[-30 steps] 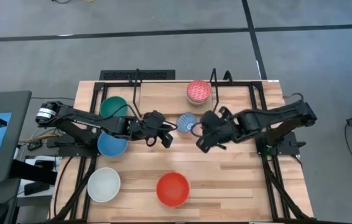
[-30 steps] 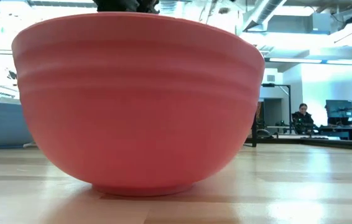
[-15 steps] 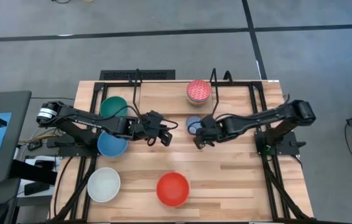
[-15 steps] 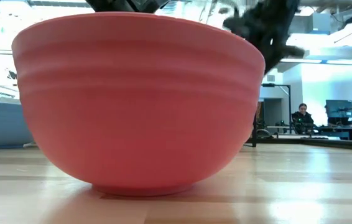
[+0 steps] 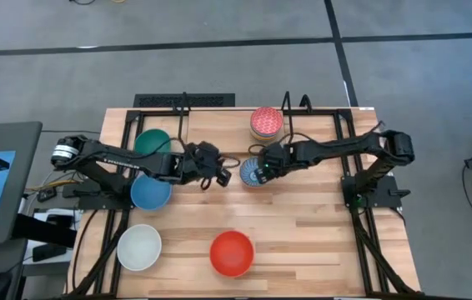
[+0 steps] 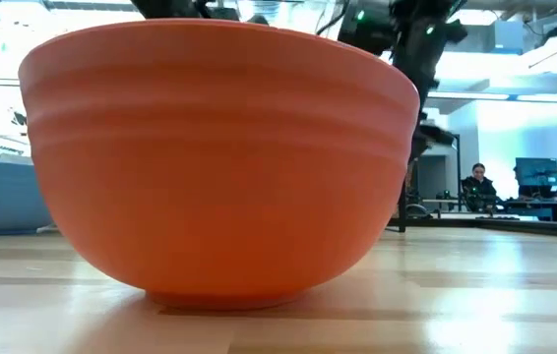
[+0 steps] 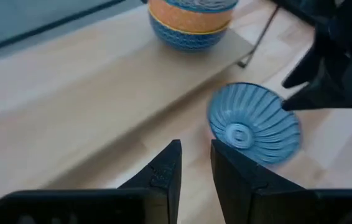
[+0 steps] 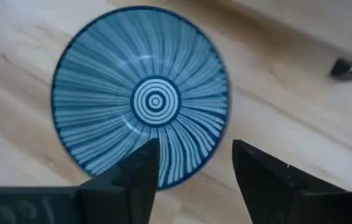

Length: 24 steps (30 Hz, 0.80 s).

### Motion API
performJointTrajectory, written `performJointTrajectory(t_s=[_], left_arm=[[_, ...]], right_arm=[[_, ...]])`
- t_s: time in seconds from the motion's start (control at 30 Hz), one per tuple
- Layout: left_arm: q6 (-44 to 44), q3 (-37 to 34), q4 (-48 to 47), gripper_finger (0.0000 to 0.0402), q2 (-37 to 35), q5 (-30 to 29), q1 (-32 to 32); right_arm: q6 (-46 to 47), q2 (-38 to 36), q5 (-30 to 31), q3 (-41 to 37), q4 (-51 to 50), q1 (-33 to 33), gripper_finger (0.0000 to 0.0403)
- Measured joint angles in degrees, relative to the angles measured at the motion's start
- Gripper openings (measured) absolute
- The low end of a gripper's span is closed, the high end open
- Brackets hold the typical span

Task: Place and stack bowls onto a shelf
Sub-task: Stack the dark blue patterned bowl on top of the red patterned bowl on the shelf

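Note:
The blue-and-white patterned bowl [image 5: 251, 173] is on the tabletop at mid-table, in front of the shelf [image 5: 219, 125]. In the left wrist view the bowl [image 7: 254, 124] is upright, its open inside facing that camera. My right gripper [image 8: 194, 171] is open over the bowl's [image 8: 142, 96] rim, one finger above the inside, one outside. My left gripper [image 7: 194, 174] hovers just left of the bowl, slightly open and holding nothing. A stack of bowls [image 5: 267, 122] topped by the pink-red patterned one stands on the shelf plank. My right gripper comes at the patterned bowl from above and from the table's right, with the near rim [image 8: 191, 168] between its open fingers. I cannot tell whether either finger touches the bowl.
A green bowl [image 5: 153, 143] and a blue bowl [image 5: 151, 193] lie under the left arm. A white bowl [image 5: 139, 247] and a red bowl [image 5: 232, 253] stand near the front edge. The red bowl [image 6: 215, 157] fills the low view. A person [image 6: 477, 187] sits far behind.
My right arm has stretched toward the table's left and far side, bringing its gripper from the near right of the patterned bowl to over its rim. My left gripper has shifted a little toward the far edge.

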Motion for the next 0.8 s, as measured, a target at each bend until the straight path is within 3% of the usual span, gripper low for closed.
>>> performJointTrajectory(t_s=[0.17, 0.4, 0.63, 0.8], left_arm=[[5.16, -0.01, 4.4, 0.0072, 3.24, 6.25, 5.11], [10.35, 0.0, 10.41, 0.0072, 9.0, 19.64, 11.18], [18.87, 0.11, 15.45, 0.0071, 15.49, 35.78, 16.79], [20.97, 2.93, 16.63, 0.0071, 18.88, 40.51, 18.43]], right_arm=[[-0.29, 3.17, -1.77, -0.04, 1.13, -3.14, 0.0227], [-1.41, 5.24, -7.95, 0.22, 2.65, -5.57, 0.0181], [1.13, -2.01, -8.57, 0.24, -0.17, -3.86, 0.0141], [5.14, -8.54, -8.59, 0.32, -5.9, -3.8, 0.0139]])
